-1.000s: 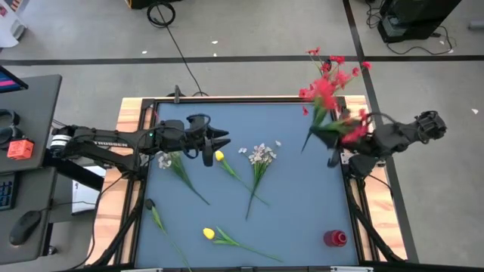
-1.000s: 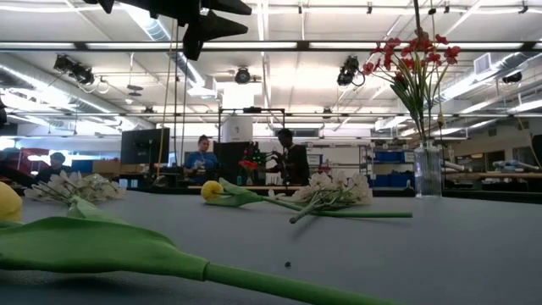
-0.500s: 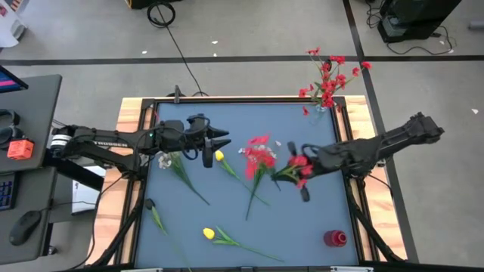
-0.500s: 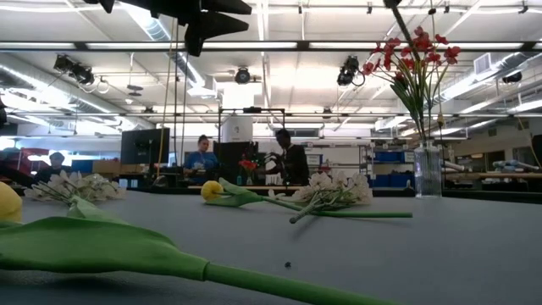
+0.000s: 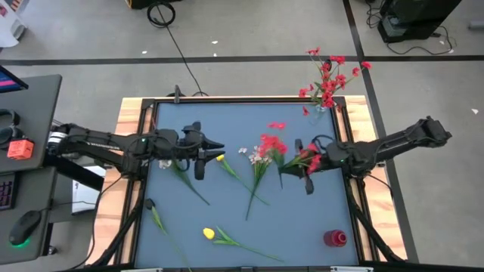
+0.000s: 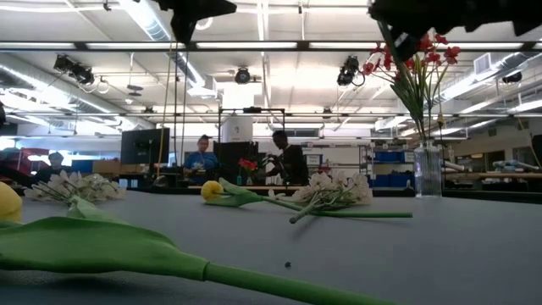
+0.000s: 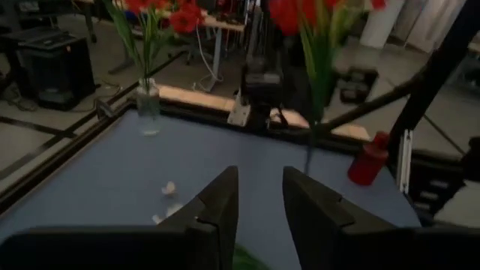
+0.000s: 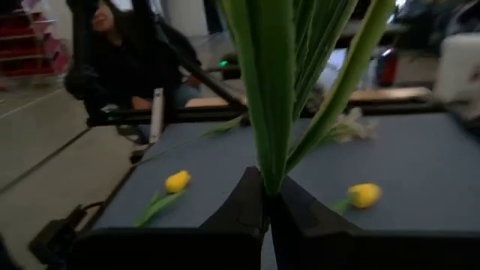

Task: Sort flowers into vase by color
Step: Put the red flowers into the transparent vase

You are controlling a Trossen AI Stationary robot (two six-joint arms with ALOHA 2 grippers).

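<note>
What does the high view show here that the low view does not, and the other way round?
Only the high view shows the right gripper shut on a red flower above the blue table, the left gripper over a yellow tulip, and a red cup at a table corner. Only the low view shows the room behind, with people at desks. Both show the vase of red flowers, the white spray and the tulips lying flat.
</note>
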